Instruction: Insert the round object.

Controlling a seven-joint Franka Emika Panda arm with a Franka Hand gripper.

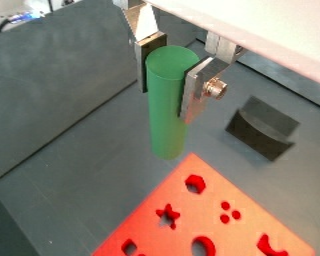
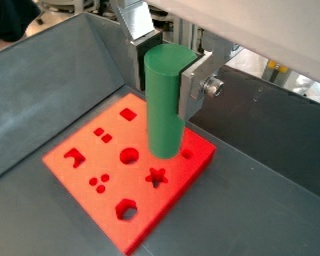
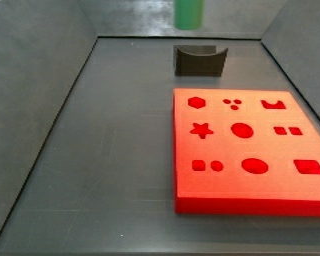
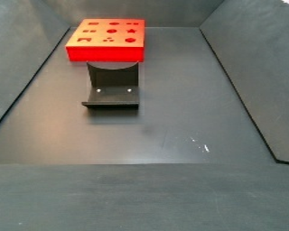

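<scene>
Green peg held upright, high above the board.

The round object (image 2: 166, 103) is clamped near its top between the closed fingers of the gripper (image 1: 167, 62), long axis vertical. The red board (image 2: 123, 175) with its round hole (image 2: 129, 155) is seen below the peg's free end; only that end (image 3: 188, 13) is shown in a side view.

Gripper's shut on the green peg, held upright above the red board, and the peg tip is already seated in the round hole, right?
Not seated. Both wrist views show the gripper shut on the green peg, upright, but its tip hangs clear above the red board. The round hole is open and empty in a wrist view.
</scene>
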